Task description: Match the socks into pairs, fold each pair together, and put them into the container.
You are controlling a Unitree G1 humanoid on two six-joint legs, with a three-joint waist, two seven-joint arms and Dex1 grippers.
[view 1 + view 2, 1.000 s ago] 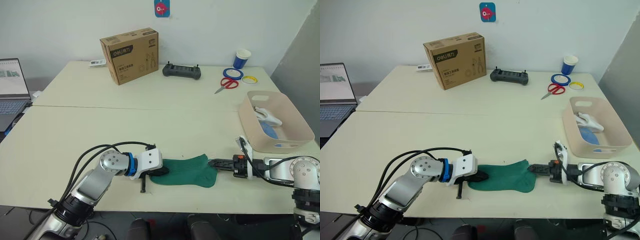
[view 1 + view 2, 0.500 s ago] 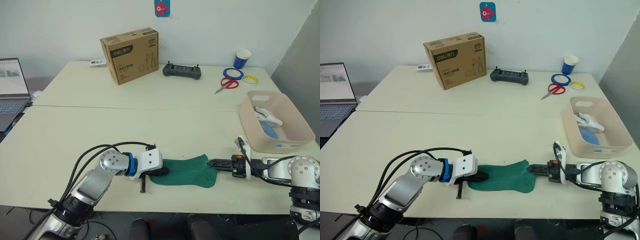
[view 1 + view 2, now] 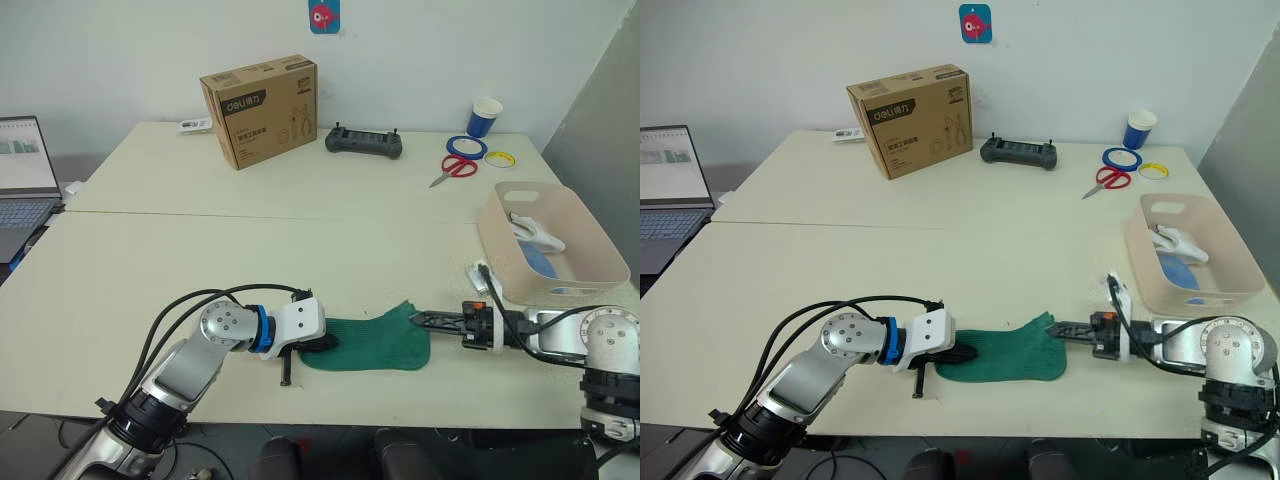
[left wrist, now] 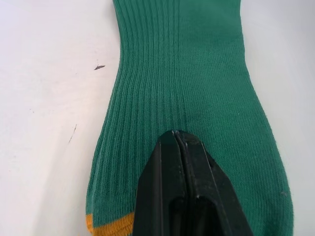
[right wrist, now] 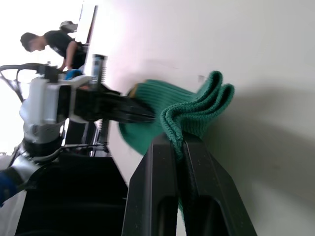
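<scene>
Since a second ago the right gripper (image 3: 414, 317) has slid toward the frame's centre, lifting the cuff end of the dark green socks (image 3: 372, 343) — their right edge now curls up off the table (image 3: 300, 240) instead of lying flat. Its black fingers are clamped on that doubled cuff. At lower centre-left, the left gripper (image 3: 322, 343) has not moved; its fingers are pressed together on top of the socks' toe end, pinning it to the table. At the right edge, above the right arm, sits the pink-beige container (image 3: 500, 250), holding a white item (image 3: 536, 233) and a light blue item (image 3: 541, 262).
</scene>
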